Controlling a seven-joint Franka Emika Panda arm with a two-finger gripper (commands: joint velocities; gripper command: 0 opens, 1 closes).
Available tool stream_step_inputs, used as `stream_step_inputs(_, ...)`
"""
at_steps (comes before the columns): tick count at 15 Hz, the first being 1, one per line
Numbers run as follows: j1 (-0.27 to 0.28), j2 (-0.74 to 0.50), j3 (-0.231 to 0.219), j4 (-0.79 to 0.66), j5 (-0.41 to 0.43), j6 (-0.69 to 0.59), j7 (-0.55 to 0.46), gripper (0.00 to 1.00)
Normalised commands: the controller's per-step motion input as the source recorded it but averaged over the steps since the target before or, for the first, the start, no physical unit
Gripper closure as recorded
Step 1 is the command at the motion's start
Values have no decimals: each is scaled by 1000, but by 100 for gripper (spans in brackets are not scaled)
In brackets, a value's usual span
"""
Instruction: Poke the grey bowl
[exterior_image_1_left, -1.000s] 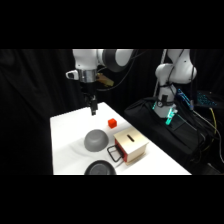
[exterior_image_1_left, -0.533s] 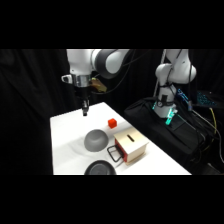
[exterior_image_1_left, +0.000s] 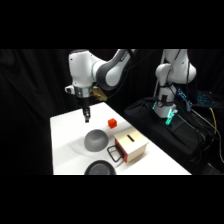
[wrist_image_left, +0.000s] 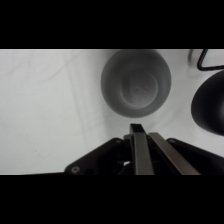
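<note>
Nearest the camera, at the front edge of the desk, a dark round dish sits half cut off, and just behind it the grey bowl stands upright, its open hollow facing up. To the bowl's right stands a tan box with a slot in its top and a black wire handle on its near side, close beside the bowl but seemingly not touching it. A small red block rests a little farther back.

Above and behind the bowl hangs the gripper, pointing down and well clear of it. From the wrist camera the bowl fills the middle of the view beyond the gripper, whose jaws look pressed together with nothing between them, a fit shape for poking.

By my reading this is the approach step: the tip is lined up roughly over the bowl but no contact is made. The next move calls for a short, gentle descent to the open bowl, central enough that the tip does not slide off the rim or shove the bowl into the box.

The desk is plain white. Beyond it black curtains close the room, with a second white robot arm and a black case at the far right.
</note>
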Motion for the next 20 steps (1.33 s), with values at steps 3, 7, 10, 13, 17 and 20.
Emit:
stream_step_inputs(3, 35, 111, -33, -81, -15, 292, 2, 100)
stream_step_inputs(7, -1, 112, 6, -83, 87, 259, -57, 100)
stream_step_inputs(10, -2, 84, 19, -84, 91, 299, -94, 100)
stream_step_inputs(13, 10, 82, -8, -58, 54, 320, -87, 100)
stream_step_inputs(17, 5, 49, -11, -34, 68, 253, -84, 100)
stream_step_inputs(20, 3, -21, 13, -32, 105, 130, -87, 100)
